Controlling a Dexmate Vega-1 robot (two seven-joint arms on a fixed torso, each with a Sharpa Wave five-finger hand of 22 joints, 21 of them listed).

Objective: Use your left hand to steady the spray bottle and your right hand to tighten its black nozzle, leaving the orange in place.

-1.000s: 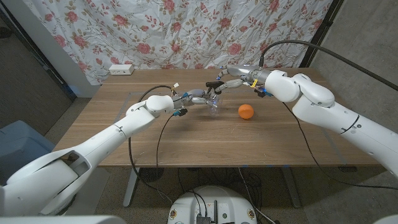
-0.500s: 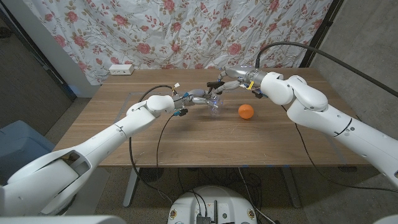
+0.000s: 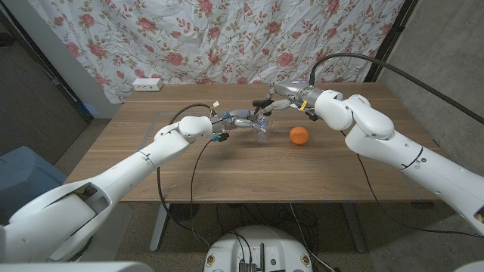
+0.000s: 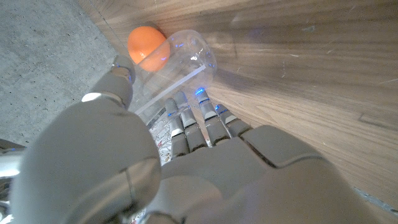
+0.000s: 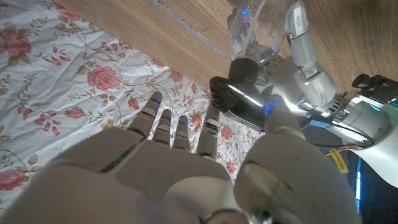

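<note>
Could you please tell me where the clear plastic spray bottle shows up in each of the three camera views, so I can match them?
Head view: the clear plastic spray bottle stands at table centre, gripped by the left hand, just left of the orange.
Left wrist view: its transparent body lies beyond the fingers, the orange behind it.
Right wrist view: its black nozzle and clear body are upper centre.
Shared landmark: the left hand holding the bottle.

Clear spray bottle [image 3: 261, 130], black nozzle [image 3: 263, 102], orange [image 3: 299, 135], rose-patterned curtain [image 3: 219, 38], brown wood table [image 3: 249, 170]
</note>
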